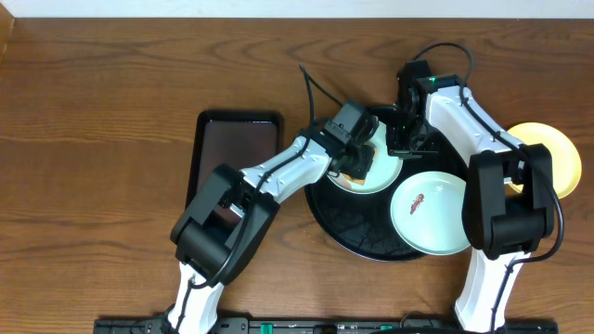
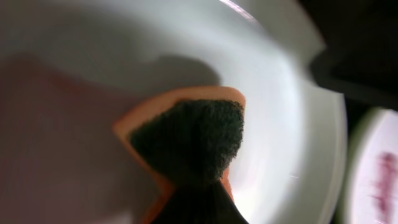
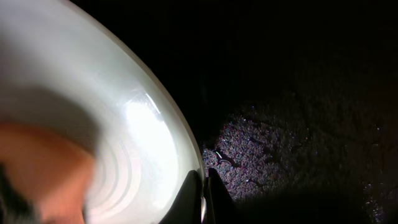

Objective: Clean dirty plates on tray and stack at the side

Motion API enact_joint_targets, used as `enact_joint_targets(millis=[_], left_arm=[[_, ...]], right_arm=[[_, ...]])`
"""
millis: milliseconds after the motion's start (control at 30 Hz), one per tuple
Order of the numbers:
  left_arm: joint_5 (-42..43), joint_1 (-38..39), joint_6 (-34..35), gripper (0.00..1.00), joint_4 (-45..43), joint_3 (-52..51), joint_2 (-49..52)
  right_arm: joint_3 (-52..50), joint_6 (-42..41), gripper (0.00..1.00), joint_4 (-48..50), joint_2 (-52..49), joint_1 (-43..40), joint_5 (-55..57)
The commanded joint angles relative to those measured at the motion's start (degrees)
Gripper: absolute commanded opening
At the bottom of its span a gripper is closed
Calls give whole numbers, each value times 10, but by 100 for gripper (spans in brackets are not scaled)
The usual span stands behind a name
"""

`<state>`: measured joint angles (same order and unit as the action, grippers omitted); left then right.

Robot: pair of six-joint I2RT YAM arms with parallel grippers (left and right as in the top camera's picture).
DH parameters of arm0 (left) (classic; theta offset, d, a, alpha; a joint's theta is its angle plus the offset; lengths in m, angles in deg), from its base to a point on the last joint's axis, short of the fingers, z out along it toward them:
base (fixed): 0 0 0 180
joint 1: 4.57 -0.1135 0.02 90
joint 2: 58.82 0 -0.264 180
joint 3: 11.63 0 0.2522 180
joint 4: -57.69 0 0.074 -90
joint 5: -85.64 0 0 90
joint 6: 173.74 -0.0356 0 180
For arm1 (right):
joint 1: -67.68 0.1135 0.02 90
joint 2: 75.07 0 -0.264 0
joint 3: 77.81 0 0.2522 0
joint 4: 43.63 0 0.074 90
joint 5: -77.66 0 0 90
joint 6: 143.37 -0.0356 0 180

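Observation:
The black round tray (image 1: 357,232) holds two mint-white plates. The back plate (image 1: 382,169) has my left gripper (image 1: 357,160) on it, shut on an orange sponge with a dark green scouring face (image 2: 193,134), pressed against the plate's inside (image 2: 280,93). My right gripper (image 1: 405,139) is shut on this plate's rim (image 3: 204,186); the plate (image 3: 93,112) and the tray floor (image 3: 298,143) show in the right wrist view. The front plate (image 1: 429,211) carries a red-brown smear and also shows in the left wrist view (image 2: 379,174). A pale yellow plate (image 1: 548,153) lies on the table right of the tray.
A rectangular dark brown tray (image 1: 232,148) lies on the wooden table left of the black tray. Both arms reach in from the front edge, and the right arm partly covers the yellow plate.

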<state>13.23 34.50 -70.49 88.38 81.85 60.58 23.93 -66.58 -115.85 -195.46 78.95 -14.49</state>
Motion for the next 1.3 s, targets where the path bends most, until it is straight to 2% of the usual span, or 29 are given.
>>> enact_joint_targets(millis=[0, 167, 300, 433, 533, 600, 767, 900, 1033, 1267], left_arm=[[91, -32, 28, 7, 1, 46, -39], [90, -78, 36, 7, 17, 48, -129], [72, -125, 36, 7, 96, 48, -195], [-45, -174, 35, 7, 215, 48, -221], [-143, -212, 33, 8, 296, 46, -215], [-171, -236, 30, 7, 327, 37, -207], [-172, -282, 22, 8, 332, -8, -198], [-172, -308, 17, 7, 325, -32, -197], [-170, -316, -2, 7, 311, -35, -197], [-170, -314, -21, 8, 299, -35, -193]], right_arm=[[-5, 0, 1, 4, -5, -3, -5], [-5, 0, 1, 4, -5, -3, -5], [-5, 0, 1, 4, -5, -3, -5], [-5, 0, 2, 4, -5, -3, -5], [-5, 0, 9, 4, -5, -3, -5], [-5, 0, 12, 6, -5, -3, -4], [-12, 0, 12, 24, -5, -3, -5], [-22, 0, 1, 37, -5, -3, -4], [-5, 18, 1, 44, 1, -3, -7], [79, 66, 1, -13, 40, -3, 27]])
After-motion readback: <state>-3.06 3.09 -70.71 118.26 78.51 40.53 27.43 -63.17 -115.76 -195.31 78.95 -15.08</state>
